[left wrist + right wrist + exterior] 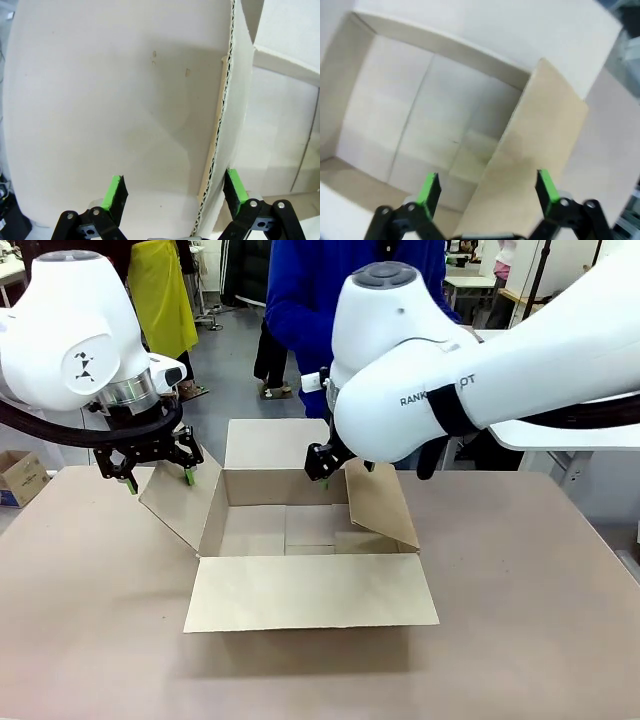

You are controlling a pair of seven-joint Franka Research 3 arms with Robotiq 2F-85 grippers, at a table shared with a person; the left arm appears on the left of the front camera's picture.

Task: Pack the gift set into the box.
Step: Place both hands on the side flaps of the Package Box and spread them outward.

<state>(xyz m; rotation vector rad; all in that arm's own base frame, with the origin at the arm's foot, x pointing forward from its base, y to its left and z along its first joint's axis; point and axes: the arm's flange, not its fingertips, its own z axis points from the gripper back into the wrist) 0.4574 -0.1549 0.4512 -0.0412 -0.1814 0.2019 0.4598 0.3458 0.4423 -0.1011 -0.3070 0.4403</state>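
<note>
The box stands open in the middle of the table, three flaps spread, the right one leaning inward, and its inside bare. My left gripper hangs open over the box's left flap. In the left wrist view that flap's corrugated edge runs between the open fingers of the left gripper. My right gripper is open at the right flap, largely hidden behind its own arm. The right wrist view shows the right gripper straddling this flap, with the box floor beyond. The gift set is out of view.
A person in a blue top stands at the far side, behind the box. A small printed carton sits off the table's far left. Bare tabletop lies to the right and in front of the box.
</note>
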